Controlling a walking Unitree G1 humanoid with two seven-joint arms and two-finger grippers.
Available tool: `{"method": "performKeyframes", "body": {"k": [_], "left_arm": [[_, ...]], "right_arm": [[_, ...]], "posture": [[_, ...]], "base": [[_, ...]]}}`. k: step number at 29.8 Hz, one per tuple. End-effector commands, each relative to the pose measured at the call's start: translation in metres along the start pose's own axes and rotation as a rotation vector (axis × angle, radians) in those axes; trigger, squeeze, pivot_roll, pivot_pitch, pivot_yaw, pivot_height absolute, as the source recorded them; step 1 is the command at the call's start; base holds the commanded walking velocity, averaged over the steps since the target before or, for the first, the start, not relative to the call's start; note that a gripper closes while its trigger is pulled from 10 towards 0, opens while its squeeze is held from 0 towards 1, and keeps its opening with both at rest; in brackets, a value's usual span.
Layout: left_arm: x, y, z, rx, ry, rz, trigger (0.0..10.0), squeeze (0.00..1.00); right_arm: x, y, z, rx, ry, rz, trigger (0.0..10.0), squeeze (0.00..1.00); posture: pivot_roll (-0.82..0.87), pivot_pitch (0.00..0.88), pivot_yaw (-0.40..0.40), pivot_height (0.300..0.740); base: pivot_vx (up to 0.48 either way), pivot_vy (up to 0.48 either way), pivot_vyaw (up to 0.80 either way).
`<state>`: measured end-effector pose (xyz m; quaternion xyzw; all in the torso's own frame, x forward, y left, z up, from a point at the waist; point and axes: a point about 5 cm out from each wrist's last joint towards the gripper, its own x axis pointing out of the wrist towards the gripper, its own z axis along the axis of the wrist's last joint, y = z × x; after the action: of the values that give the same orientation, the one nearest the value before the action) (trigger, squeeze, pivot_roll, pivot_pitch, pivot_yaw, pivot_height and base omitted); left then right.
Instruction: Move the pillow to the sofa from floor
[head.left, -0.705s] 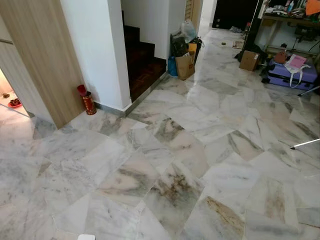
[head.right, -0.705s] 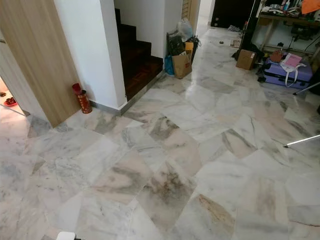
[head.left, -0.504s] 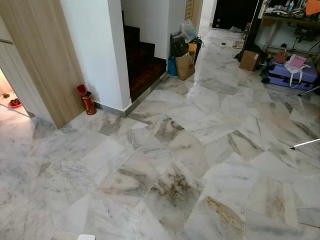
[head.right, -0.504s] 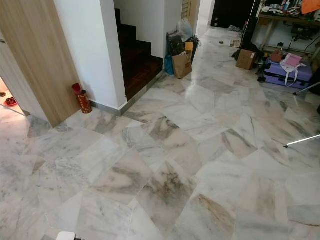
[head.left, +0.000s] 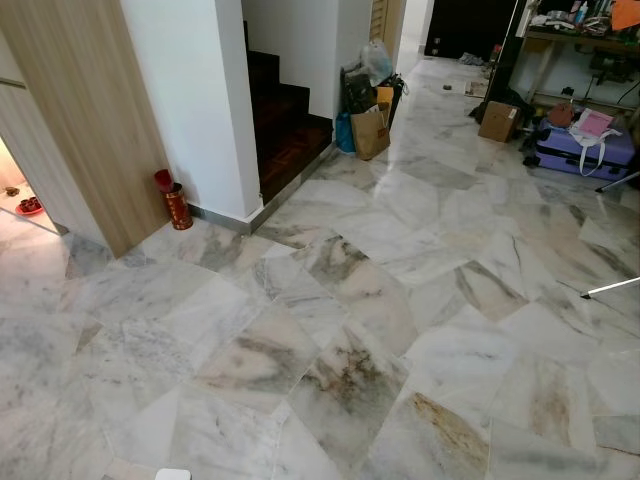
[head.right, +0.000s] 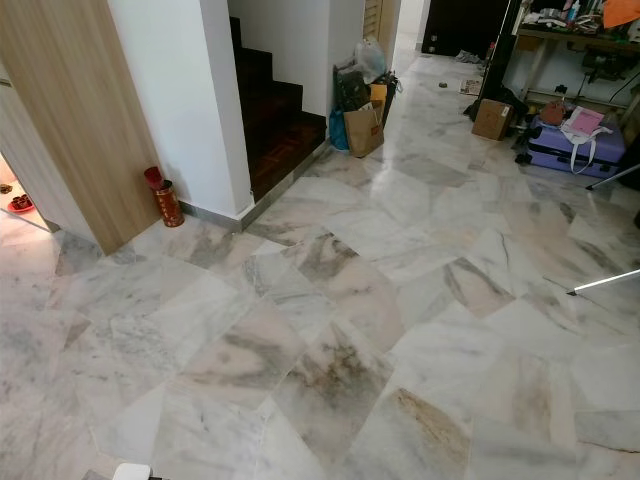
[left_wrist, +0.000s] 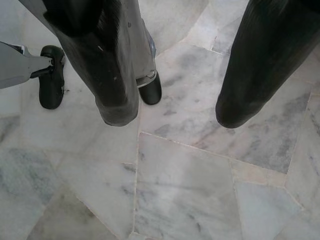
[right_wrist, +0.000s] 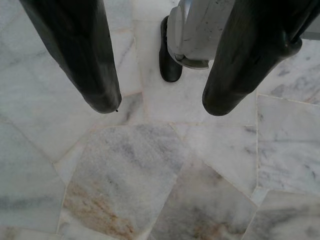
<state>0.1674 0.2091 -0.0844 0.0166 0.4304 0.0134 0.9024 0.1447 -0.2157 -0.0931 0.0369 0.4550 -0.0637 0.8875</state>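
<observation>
Here the left end effector (left_wrist: 172, 112) hangs low over the marble floor (head.left: 340, 330), its two black fingers (left_wrist: 117, 100) spread wide apart with nothing between them. The right end effector (right_wrist: 160, 102) hangs likewise over the pale veined tiles, fingers parted and holding nothing. Past each pair of fingers the wrist views catch the robot's own black feet (left_wrist: 51, 77) standing on the marble.

From the head, irregular slabs of white, grey and tan marble run out ahead. To the left stands a wood-grain panel (head.left: 80, 110) and next to it a white pillar (head.left: 190, 90); a red canister (head.left: 176, 205) stands on the floor at the pillar's foot. Beyond the pillar, dark stairs (head.left: 285, 125) climb away. Near the stair's edge a brown paper bag (head.left: 370, 132) stands among other bags. Farther right lie a cardboard box (head.left: 497, 120) and a purple suitcase (head.left: 585, 150) with a pink item on top, beneath a cluttered surface (head.left: 580, 40). A thin white rod (head.left: 610, 288) lies on the floor at the right edge. I cannot tell where the pillow is from these views.
</observation>
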Motion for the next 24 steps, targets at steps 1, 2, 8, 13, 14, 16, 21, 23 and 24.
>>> {"method": "performKeyframes", "body": {"k": [1,2,8,13,14,16,21,23,24], "left_arm": [[0.004,0.031,0.03,0.136,0.05,-0.036,10.0,0.0],[0.004,0.031,0.031,0.135,0.05,-0.033,10.0,0.0],[0.004,0.03,0.031,0.154,0.052,-0.04,10.0,0.0],[0.004,0.031,0.031,0.139,0.055,-0.037,10.0,0.0],[0.004,0.031,0.031,0.137,0.055,-0.033,10.0,0.0],[0.004,0.033,0.031,0.118,0.052,-0.02,10.0,0.0],[0.003,0.038,0.031,0.105,0.05,-0.002,10.0,0.0],[0.003,0.038,0.031,0.105,0.05,-0.002,10.0,0.0],[0.003,0.038,0.031,0.105,0.05,-0.002,10.0,0.0]], "right_arm": [[0.005,0.015,0.015,0.168,-0.05,0.002,10.0,0.0],[0.005,0.016,0.015,0.169,-0.051,0.005,10.0,0.0],[0.005,0.019,0.008,0.157,-0.028,0.008,10.0,0.0],[0.004,0.019,0.006,0.181,-0.027,0.001,10.0,0.0],[0.004,0.019,0.006,0.181,-0.025,0.0,10.0,0.0],[0.004,0.019,0.005,0.165,-0.013,-0.001,10.0,0.0],[0.004,0.019,0.006,0.139,-0.009,0.013,10.0,0.0],[0.004,0.019,0.006,0.139,-0.009,0.013,10.0,0.0],[0.004,0.019,0.006,0.139,-0.009,0.013,10.0,0.0]], "posture": [[-0.06,0.098,0.078,0.74],[-0.07,0.097,0.08,0.74],[-0.07,0.103,0.092,0.74],[-0.07,0.104,0.087,0.74],[-0.07,0.104,0.086,0.74],[-0.06,0.102,0.085,0.74],[-0.06,0.099,0.082,0.74],[-0.06,0.099,0.082,0.74],[-0.06,0.099,0.082,0.74]], "base": [[0.0,0.0,0.0],[0.0,0.0,0.0],[0.0,0.0,0.0],[0.0,0.0,0.0],[0.0,0.0,0.0],[0.0,0.0,0.0],[0.0,0.0,0.0],[0.0,0.0,0.0],[0.0,0.0,0.0]]}}
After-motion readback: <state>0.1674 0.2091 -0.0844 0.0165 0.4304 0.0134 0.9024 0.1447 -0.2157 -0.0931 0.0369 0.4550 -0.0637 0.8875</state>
